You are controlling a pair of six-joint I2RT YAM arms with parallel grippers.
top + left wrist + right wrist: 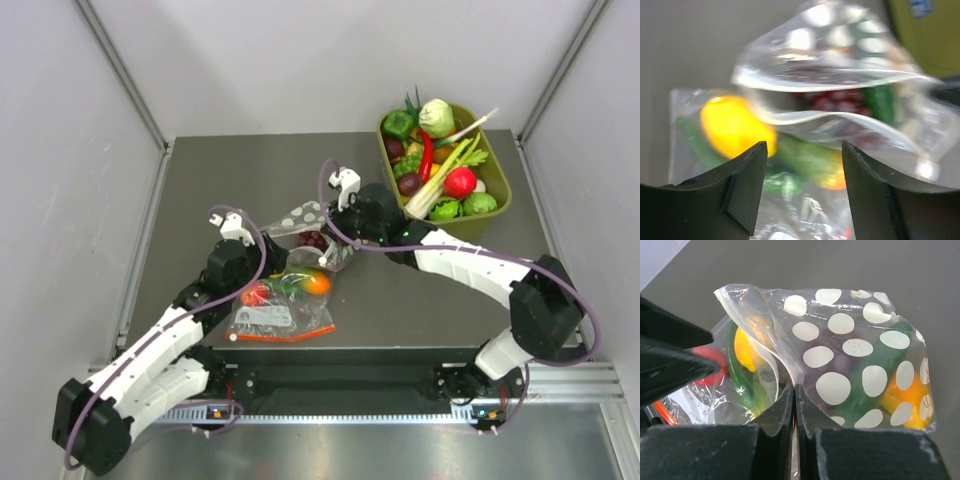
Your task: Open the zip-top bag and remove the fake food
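Observation:
The polka-dot zip-top bag hangs lifted, its mouth parted into two lips in the left wrist view. My right gripper is shut on one lip of the bag, fingertips together. Dark red grapes and a dark green piece show through it. The yellow fruit with an orange end and a green cucumber-like piece lie just below the bag; I cannot tell whether they are inside it. My left gripper is open and empty, facing the mouth.
A plain clear bag with a red-orange strip lies flat near the front edge, a red piece at its top. An olive bin full of toy vegetables stands at the back right. Walls close both sides.

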